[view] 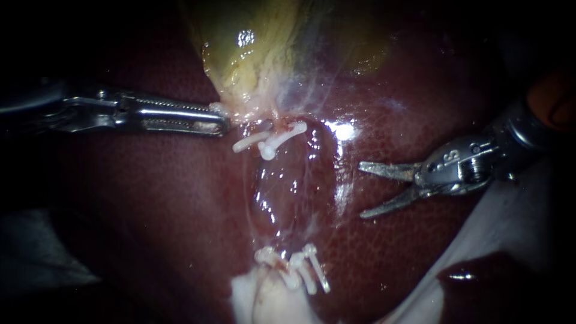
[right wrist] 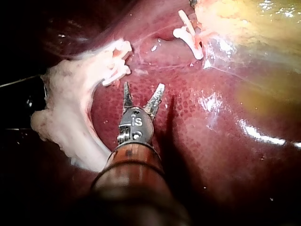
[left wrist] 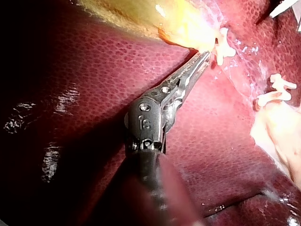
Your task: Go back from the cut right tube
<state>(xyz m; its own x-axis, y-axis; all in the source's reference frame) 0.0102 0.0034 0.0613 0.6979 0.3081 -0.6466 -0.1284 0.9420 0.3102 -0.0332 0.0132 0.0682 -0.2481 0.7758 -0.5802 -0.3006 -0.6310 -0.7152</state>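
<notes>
Left instrument [view: 223, 124] grips the gallbladder [view: 258, 48] taut; right instrument [view: 361, 191], jaws open, sits clear of the clips [view: 273, 141].

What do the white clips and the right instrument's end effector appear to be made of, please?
The clips look like white plastic, matte to slightly glossy: opaque, even colour, rounded moulded ends. The right instrument's end effector looks like bare metal, silvery and fairly smooth: grey with bright glints. Looks alone cannot confirm either.
</notes>
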